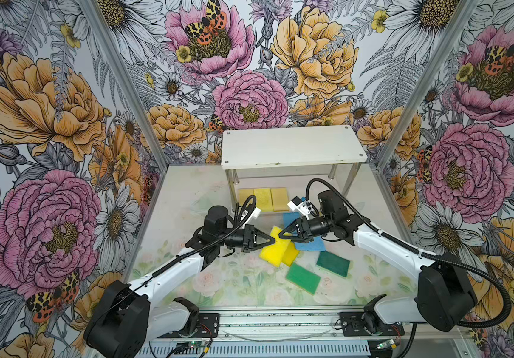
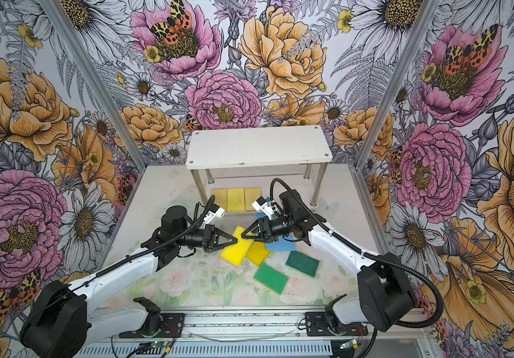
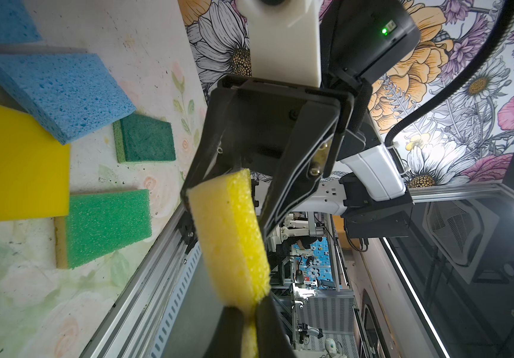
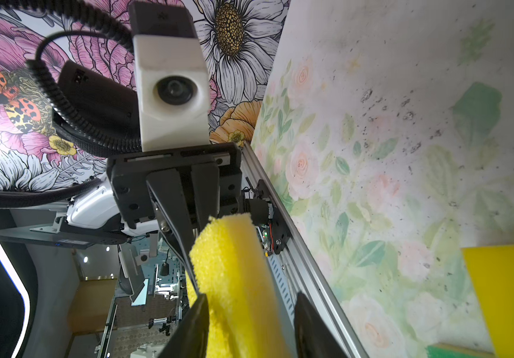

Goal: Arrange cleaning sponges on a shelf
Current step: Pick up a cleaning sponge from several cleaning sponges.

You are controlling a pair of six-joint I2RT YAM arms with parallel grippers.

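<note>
Your yellow sponge (image 3: 231, 235) hangs clear of the worktop (image 1: 218, 279), held up between the two grippers above the loose pile. Your left gripper (image 3: 246, 305) is clamped hard on one end of it, the foam pinched thin between its fingers. Your right gripper (image 4: 251, 297) sits at the opposite end with its jaws apart; the foam passes between them with a clear gap on one side, so it grips nothing. In both top views the two gripper tips stand almost nose to nose over the sponge.

Beneath it a second yellow sponge (image 1: 290, 254) lies flat on the worktop; a light blue sponge (image 1: 311, 245) lies against it, and a second blue sponge (image 1: 289, 217) sits farther back, largely hidden by the right arm (image 1: 382, 245). Nearer your side lie a darker green sponge (image 1: 333, 263) and a brighter green sponge (image 1: 302, 277), just beside each other and both flat, green face up.

The shelf (image 1: 293, 145) stands at the back of the worktop, close to the flowered wall; three yellow and tan sponges (image 1: 263, 198) lie side by side in a row on its lower level, under the top board
</note>
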